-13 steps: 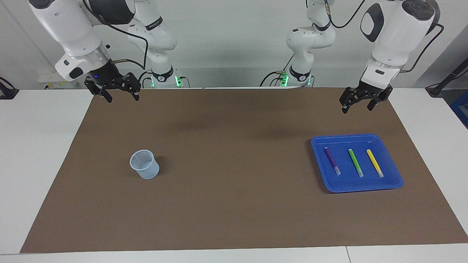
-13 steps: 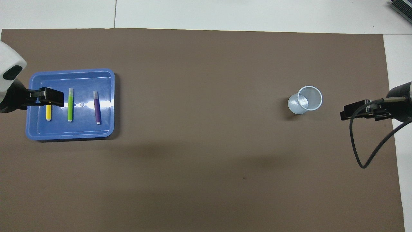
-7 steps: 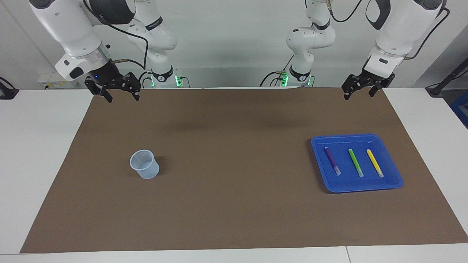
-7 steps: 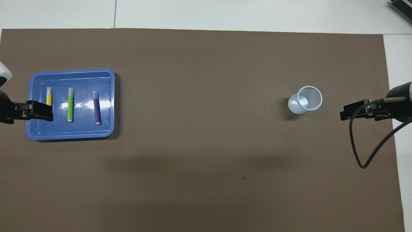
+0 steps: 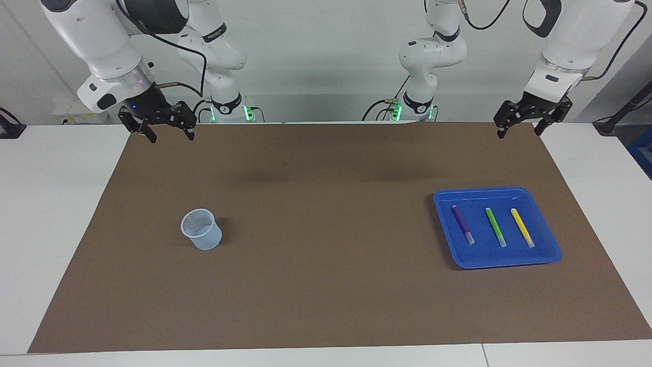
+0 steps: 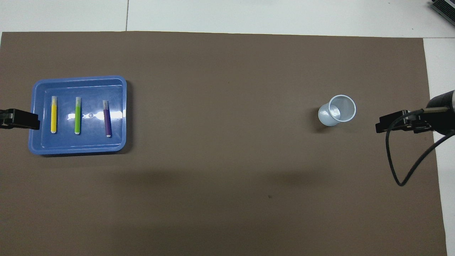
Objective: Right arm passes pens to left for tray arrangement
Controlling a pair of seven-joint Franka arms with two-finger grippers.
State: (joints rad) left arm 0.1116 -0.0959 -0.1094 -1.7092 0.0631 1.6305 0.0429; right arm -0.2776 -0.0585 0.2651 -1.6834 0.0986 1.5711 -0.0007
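Three pens, yellow (image 6: 53, 115), green (image 6: 77, 116) and purple (image 6: 107, 118), lie side by side in the blue tray (image 6: 76, 148), at nine o'clock from the cup (image 6: 337, 110) in the overhead view. The left gripper (image 5: 526, 126) and the right gripper (image 5: 164, 131) hang up high, jaws spread wide, holding nothing.

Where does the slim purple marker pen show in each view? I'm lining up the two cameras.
Facing view: the slim purple marker pen lies in the shallow blue plastic tray, on its side toward the translucent pale blue cup.
Overhead view: the same pen, again on the tray's cup side.
Shared landmark: the tray.
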